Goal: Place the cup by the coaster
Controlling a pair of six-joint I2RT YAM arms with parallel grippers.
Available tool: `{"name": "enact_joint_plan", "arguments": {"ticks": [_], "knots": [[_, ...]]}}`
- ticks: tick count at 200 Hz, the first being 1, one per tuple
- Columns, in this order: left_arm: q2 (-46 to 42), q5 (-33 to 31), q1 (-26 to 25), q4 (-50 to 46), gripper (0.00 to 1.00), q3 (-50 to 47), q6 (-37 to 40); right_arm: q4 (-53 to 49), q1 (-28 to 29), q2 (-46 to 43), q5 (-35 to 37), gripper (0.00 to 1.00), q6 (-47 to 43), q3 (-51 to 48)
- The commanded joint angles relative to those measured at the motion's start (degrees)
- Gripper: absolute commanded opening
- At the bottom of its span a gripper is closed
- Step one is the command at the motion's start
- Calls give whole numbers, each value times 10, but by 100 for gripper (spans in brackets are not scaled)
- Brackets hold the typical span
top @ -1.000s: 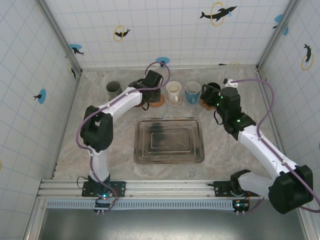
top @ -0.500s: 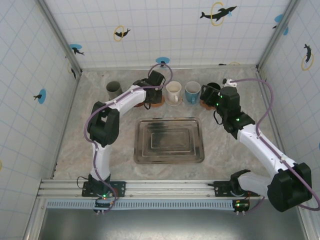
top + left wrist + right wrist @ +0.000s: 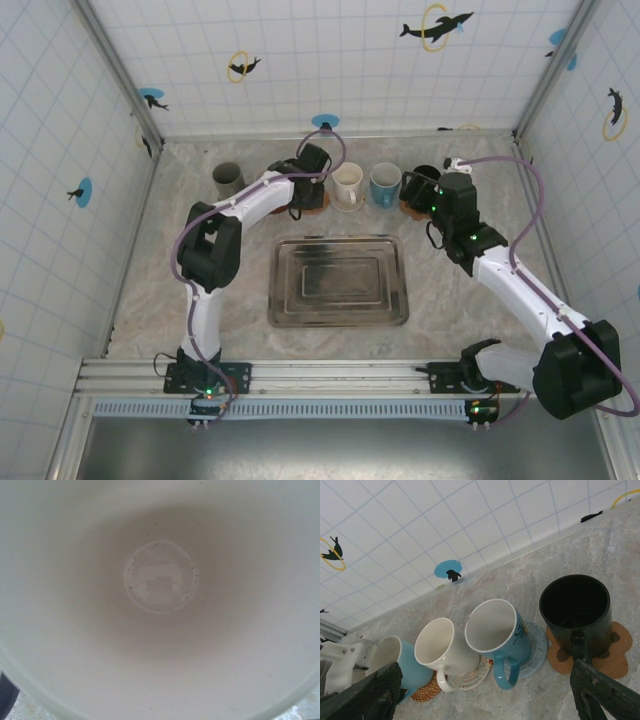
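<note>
At the far left of the surface (image 3: 150,290) a grey cup (image 3: 228,180) stands alone, well apart from the work. Next to the right, the left tool (image 3: 300,198) is closed narrow on the wall of the pale blue cup (image 3: 402,662); its wrist camera looks straight down into the cup's pale interior. The cup is at the back of the surface, over the woven coaster (image 3: 426,694) and just beside the white cup (image 3: 442,647). Whether its base rests fully on the coaster cannot be told. The step in hand is judged to be the set-down, at the point of release. The next move calls for confirming that the cup is seated, then opening the left tool and lifting straight up, without tipping the cup or nudging the white cup. Further right, the blue mug (image 3: 500,630) and the black mug (image 3: 575,610) each stand on their own coaster. The right tool (image 3: 485,680) hangs near the black mug with its jaws wide and holding nothing. The tray (image 3: 340,243) lies nearer the arm bases.
</note>
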Motion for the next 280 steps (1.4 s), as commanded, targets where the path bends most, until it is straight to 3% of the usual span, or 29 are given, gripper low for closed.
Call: {"name": "enact_joint_plan", "arguments": {"ticks": [1, 57, 194, 235, 280], "knots": [[4, -9, 3, 10, 0, 28, 13, 20, -3, 2, -3, 89, -3, -9], [7, -10, 3, 9, 0, 28, 13, 20, -3, 3, -4, 89, -1, -9], [3, -3, 3, 3, 29, 24, 13, 19, -4, 1, -5, 90, -1, -9], [-32, 4, 3, 10, 40, 0, 16, 18, -4, 3, -6, 90, -1, -7], [-124, 25, 3, 73, 66, -76, 17, 17, -4, 4, -6, 90, 1, -6]]}}
